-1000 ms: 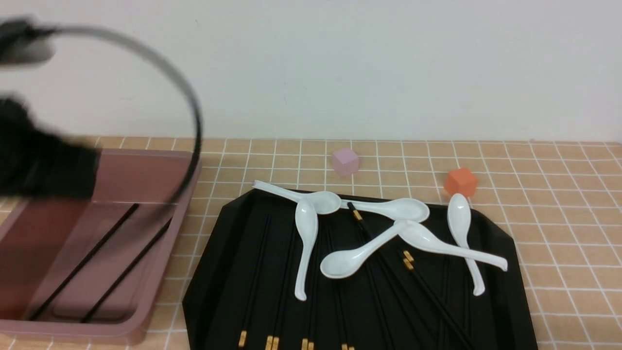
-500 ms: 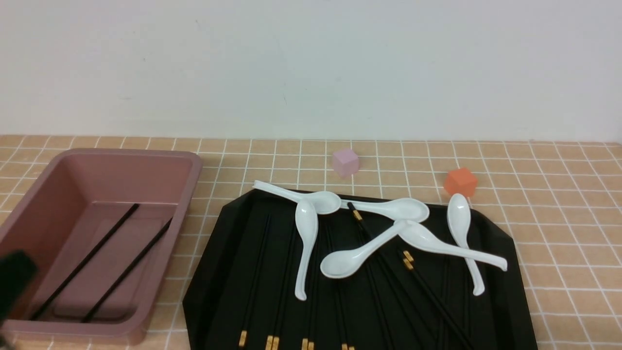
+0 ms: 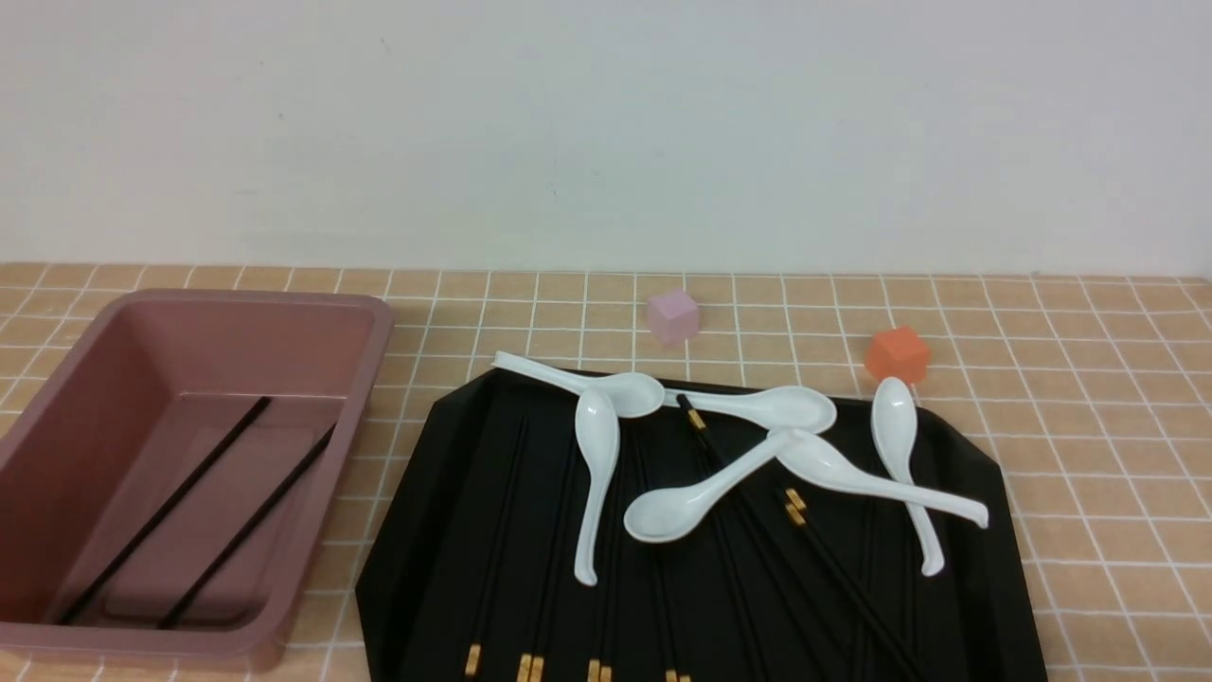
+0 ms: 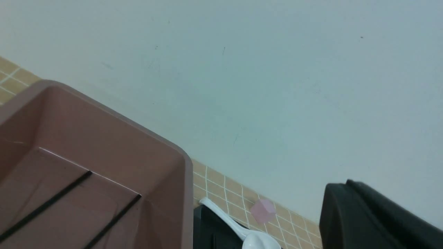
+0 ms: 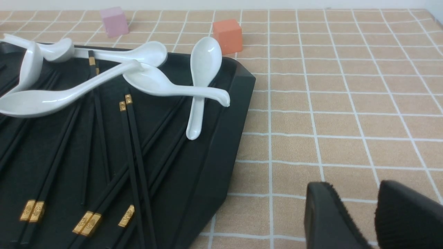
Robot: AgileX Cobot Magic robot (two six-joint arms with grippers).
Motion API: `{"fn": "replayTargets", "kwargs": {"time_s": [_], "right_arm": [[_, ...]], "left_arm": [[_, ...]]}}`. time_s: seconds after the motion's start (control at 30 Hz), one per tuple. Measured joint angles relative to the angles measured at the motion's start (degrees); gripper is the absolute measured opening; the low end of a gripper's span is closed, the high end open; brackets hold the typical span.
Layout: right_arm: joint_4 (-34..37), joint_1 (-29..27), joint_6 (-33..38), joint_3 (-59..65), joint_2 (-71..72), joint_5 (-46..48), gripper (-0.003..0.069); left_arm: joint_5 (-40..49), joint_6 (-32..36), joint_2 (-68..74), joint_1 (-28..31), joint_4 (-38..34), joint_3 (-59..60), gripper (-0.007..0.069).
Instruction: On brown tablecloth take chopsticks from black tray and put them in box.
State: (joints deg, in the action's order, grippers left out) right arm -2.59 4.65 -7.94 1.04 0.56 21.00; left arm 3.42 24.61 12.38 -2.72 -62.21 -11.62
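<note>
In the front view, the dusty-pink box (image 3: 322, 493) fills the left side of the frame, standing on the brown tablecloth (image 3: 1117, 455) with its near edge toward the lower left corner. Two black chopsticks (image 3: 204, 474) lie slantwise on its floor, apart from each other. The black tray (image 3: 388, 568) takes up the lower middle of the frame, running off the bottom edge. More chopsticks (image 3: 852, 587) lie in it, many with gold bands near the bottom edge of the frame, others with their gold bands farther up, near the middle. White soup spoons (image 3: 598, 474) lie across the tray's upper part, several of them overlapping. Just beyond the tray, a pink cube (image 3: 673, 316) sits at the upper middle of the frame and an orange cube (image 3: 898, 355) farther to the right. A pale wall (image 3: 606, 133) fills the top. Both grippers are outside the front view. In the left wrist view, the left gripper (image 4: 346, 185) has its jaws together, with nothing visible between them. In the right wrist view, the right gripper (image 5: 351, 186) has its fingertips slightly apart, with tablecloth showing between them.
</note>
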Motion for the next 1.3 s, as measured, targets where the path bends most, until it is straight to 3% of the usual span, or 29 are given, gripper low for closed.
{"fn": "replayTargets", "kwargs": {"time_s": [0.23, 0.37, 0.43, 0.47, 0.6, 0.7, 0.87, 1.3], "right_arm": [[0.0, 0.0, 0.0, 0.0, 0.0, 0.0, 0.024], [0.0, 0.0, 0.0, 0.0, 0.0, 0.0, 0.024], [0.0, 0.0, 0.0, 0.0, 0.0, 0.0, 0.024], [0.0, 0.0, 0.0, 0.0, 0.0, 0.0, 0.024], [0.0, 0.0, 0.0, 0.0, 0.0, 0.0, 0.024], [0.0, 0.0, 0.0, 0.0, 0.0, 0.0, 0.024], [0.0, 0.0, 0.0, 0.0, 0.0, 0.0, 0.024], [0.0, 0.0, 0.0, 0.0, 0.0, 0.0, 0.024]], "left_arm": [[-0.7, 8.4, -1.0, 0.0, 4.7, 4.6, -0.0013], [1.5, 5.1, -6.0, 0.0, 18.9, 8.4, -0.0013], [3.7, -5.1, -9.6, 0.0, 32.0, 10.4, -0.0013], [4.3, -8.5, -10.7, 0.0, 35.4, 11.1, -0.0013], [7.6, -33.1, -12.8, 0.0, 54.6, 13.1, -0.0013], [12.3, -44.8, -13.0, -0.5, 65.3, 13.2, -0.0012], [18.1, -50.5, -13.0, -3.1, 71.3, 13.3, -0.0012], [18.6, -51.0, -13.0, -5.1, 70.7, 13.3, -0.0004]]}}
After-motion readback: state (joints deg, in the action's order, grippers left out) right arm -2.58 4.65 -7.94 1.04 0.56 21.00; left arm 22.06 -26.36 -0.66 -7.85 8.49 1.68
